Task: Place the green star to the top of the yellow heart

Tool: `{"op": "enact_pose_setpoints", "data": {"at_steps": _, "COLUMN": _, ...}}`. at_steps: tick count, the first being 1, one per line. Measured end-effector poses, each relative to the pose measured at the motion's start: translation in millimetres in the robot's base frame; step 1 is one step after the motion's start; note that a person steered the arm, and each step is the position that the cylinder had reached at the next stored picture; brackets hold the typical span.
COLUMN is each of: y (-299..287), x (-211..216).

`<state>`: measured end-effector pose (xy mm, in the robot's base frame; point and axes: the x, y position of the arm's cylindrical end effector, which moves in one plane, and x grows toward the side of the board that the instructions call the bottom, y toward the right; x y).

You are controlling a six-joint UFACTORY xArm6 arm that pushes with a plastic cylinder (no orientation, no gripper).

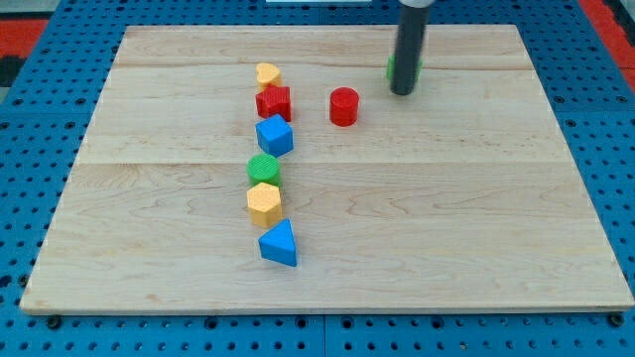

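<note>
The green star [394, 69] lies near the view's top right and is mostly hidden behind my rod; only green edges show on both sides. My tip [402, 92] rests on the board touching the star's bottom side. The yellow heart [268, 74] lies at the view's top, left of centre, far to the left of the star. It touches the red block [274, 102] just below it.
A red cylinder [343, 106] stands between heart and star, slightly lower. Below the red block a column runs down: a blue block [275, 135], a green round block [264, 169], a yellow hexagon [264, 203], a blue triangle [280, 244]. The wooden board [496, 218] has blue pegboard around it.
</note>
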<state>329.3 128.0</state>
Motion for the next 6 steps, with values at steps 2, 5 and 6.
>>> {"op": "enact_pose_setpoints", "data": {"at_steps": 2, "y": -0.6, "x": -65.9}}
{"op": "enact_pose_setpoints", "data": {"at_steps": 5, "y": -68.4, "x": -94.1}}
{"op": "enact_pose_setpoints", "data": {"at_steps": 6, "y": -137.1, "x": -86.0}}
